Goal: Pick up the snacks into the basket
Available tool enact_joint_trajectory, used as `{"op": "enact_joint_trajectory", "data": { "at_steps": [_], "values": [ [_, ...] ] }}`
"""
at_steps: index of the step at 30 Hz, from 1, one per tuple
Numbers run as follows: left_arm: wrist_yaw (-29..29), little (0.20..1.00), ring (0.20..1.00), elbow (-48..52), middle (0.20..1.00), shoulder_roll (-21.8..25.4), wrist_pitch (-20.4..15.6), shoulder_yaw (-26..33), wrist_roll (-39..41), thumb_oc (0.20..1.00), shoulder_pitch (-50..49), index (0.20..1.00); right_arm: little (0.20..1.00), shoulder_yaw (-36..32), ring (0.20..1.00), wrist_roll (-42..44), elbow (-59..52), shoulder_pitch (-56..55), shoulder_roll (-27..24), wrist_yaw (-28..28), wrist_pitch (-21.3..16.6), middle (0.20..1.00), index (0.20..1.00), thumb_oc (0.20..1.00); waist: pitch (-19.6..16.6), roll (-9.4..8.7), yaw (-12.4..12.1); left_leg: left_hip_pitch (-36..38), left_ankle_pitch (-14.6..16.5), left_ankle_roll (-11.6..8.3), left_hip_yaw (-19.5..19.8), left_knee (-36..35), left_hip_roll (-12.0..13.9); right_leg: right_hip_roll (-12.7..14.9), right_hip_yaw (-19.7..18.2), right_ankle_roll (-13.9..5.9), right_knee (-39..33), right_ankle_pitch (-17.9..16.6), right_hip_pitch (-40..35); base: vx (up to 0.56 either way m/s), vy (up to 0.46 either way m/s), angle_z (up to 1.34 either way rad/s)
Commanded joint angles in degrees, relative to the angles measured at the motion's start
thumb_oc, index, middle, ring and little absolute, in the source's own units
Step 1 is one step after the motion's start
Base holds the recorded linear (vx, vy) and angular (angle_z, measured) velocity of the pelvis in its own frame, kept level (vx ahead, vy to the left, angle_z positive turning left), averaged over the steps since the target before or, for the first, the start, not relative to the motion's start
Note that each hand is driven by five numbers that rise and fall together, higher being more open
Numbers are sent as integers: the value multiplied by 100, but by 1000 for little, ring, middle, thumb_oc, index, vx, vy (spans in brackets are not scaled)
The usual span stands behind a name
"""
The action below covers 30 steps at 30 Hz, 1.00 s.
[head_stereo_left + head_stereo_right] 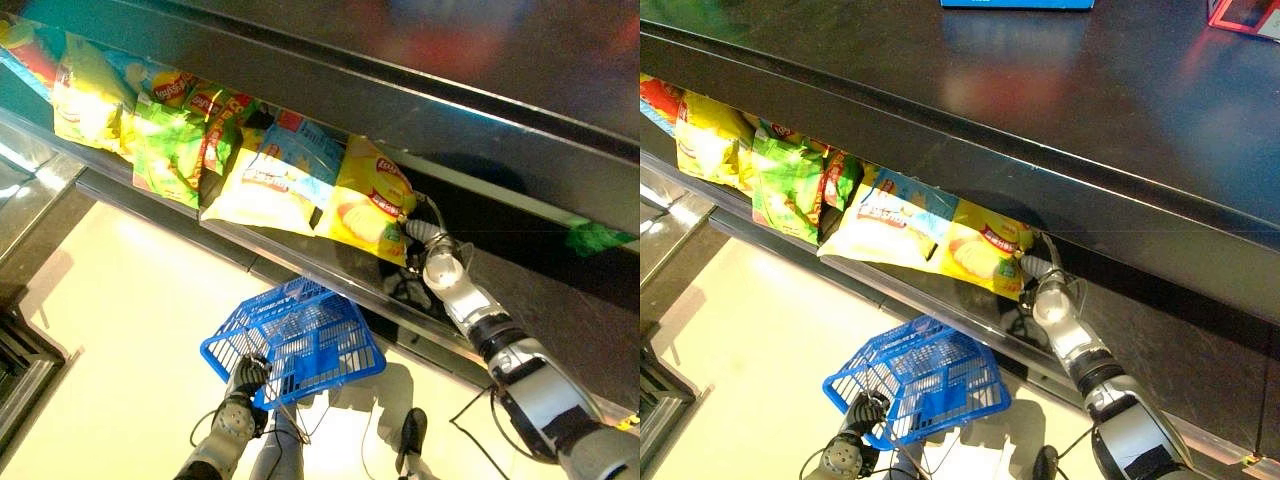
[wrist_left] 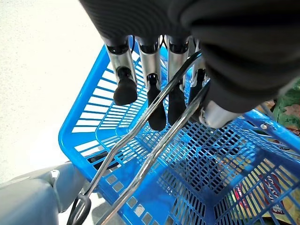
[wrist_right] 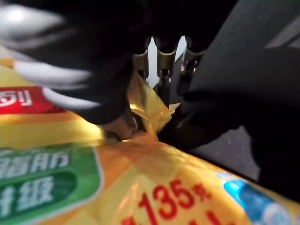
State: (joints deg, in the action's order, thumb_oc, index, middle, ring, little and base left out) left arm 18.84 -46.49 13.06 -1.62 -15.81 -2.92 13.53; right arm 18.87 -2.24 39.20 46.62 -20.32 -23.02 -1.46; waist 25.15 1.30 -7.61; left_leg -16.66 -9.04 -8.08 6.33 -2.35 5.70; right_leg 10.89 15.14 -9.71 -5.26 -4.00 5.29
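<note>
Dark shelf (image 1: 520, 300) | right robot hand (image 1: 425, 240) pinches yellow snack bag (image 1: 368, 205) (glossy, red logo) | left robot hand (image 1: 245, 378) grips blue basket (image 1: 300, 335) handle

Snack bags (image 1: 300, 175) lie along the shelf (image 1: 300, 262), basket (image 1: 300, 340) below.

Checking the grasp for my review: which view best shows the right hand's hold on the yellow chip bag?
Right wrist view: the right hand pinches the yellow chip bag by its corner. Both eye views show the bag on the shelf.
</note>
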Motion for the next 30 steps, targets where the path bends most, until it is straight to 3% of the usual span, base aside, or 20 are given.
{"op": "enact_joint_trajectory", "data": {
  "at_steps": [1,8,14,21,30],
  "values": [
    [183,200,200,-292,200,594,229,-271,-106,200,-442,200,200,-40,200,876,439,-981,472,250,250,200,200,200,298,176,-310,-106,-8,337,-282,-264,-577,217,-227,-135,31,-372,537,0,0,0],
    [158,200,200,-205,200,750,187,141,-17,200,-550,200,200,-1016,200,1518,-1054,-1802,-264,98,-88,200,200,200,253,124,-126,-11,32,330,-362,-265,-568,219,-277,-157,49,-373,519,0,0,0],
    [-18,200,200,-251,200,876,238,397,-127,200,-569,200,200,-1915,200,1613,-2641,-2628,-1222,377,-401,200,200,200,103,-76,183,168,96,331,-498,-265,-521,161,-428,-135,82,-346,481,-1,-8,1],
    [-242,200,200,-562,200,887,335,618,-307,200,-525,200,200,-2715,200,2092,-4118,-3820,-1523,1133,-596,200,200,200,-159,-253,536,470,210,351,-674,-265,-453,84,-587,-96,137,-257,362,22,-28,-11],
    [-525,200,200,-1046,200,842,346,818,-409,200,-492,200,200,-3118,200,3076,-4996,-4667,-1514,1972,-674,200,200,200,-558,-307,829,804,331,350,-910,-265,-371,34,-780,-82,130,-200,201,42,-24,-23]
  ]
}}
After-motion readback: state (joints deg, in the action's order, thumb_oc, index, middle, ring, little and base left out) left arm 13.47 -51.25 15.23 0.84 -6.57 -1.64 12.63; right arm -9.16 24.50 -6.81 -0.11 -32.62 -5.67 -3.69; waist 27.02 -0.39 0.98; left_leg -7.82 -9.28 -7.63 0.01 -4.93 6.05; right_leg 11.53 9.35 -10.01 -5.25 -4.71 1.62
